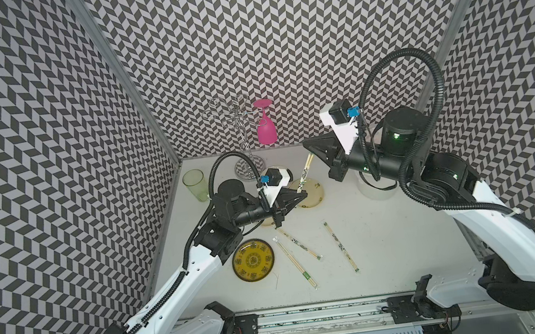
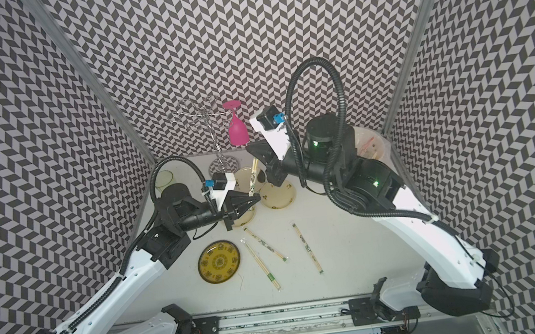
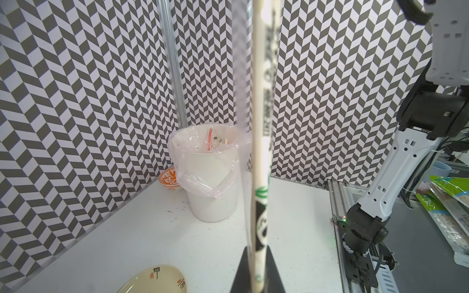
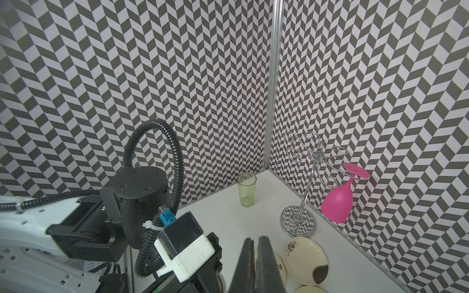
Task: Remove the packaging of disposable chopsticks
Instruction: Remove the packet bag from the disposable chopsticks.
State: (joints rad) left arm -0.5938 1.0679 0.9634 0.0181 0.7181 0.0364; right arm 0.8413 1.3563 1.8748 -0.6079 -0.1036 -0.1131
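Observation:
My left gripper (image 1: 302,194) (image 2: 256,198) (image 3: 256,253) is shut on the lower end of one pair of disposable chopsticks (image 1: 304,174) (image 2: 252,180) (image 3: 261,152). The pair stands steeply upward in its clear packaging (image 3: 267,106), which carries black-and-white prints. Its bare top ends reach just under the tips of my right gripper (image 1: 307,145) (image 2: 249,150) (image 4: 256,239). That gripper is shut, and nothing shows between its jaws in the right wrist view. Three more wrapped pairs lie on the table: two printed ones (image 1: 298,248) (image 1: 341,251) and one with a green band (image 1: 297,266).
A white bin lined with a clear bag (image 3: 210,177) (image 2: 371,148) stands at the back right, an orange-patterned bowl (image 3: 171,178) beside it. Cream plates (image 1: 311,193) (image 4: 304,261) lie under the grippers. A yellow-and-dark plate (image 1: 253,260), green tumbler (image 1: 195,185), wire rack (image 1: 241,133) and pink glass (image 1: 266,130) stand to the left.

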